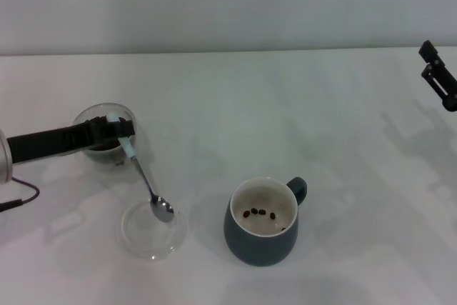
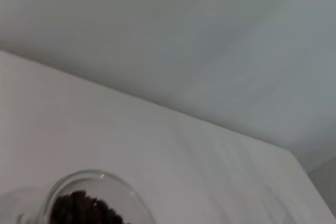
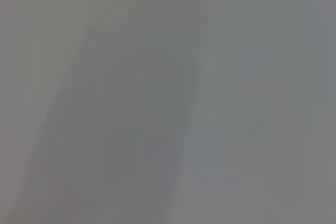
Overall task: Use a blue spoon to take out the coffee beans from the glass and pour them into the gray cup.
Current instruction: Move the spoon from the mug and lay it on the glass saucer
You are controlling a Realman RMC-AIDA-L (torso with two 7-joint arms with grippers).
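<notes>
Few coffee beans [image 1: 258, 213] lay in gray cup [image 1: 261, 231]; we judged transfer begun. Left gripper [image 1: 118, 133] clenched blue spoon [image 1: 146, 180] by handle over glass [image 1: 107, 133], bowl held above clear dish [image 1: 152, 232], apparently empty. Glass held more beans. Right gripper [image 1: 439, 76] parked far right, grip state unclear to us.

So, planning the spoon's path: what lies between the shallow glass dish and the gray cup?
Nothing: in the head view, bare table separates the shallow glass dish from the gray cup.
</notes>
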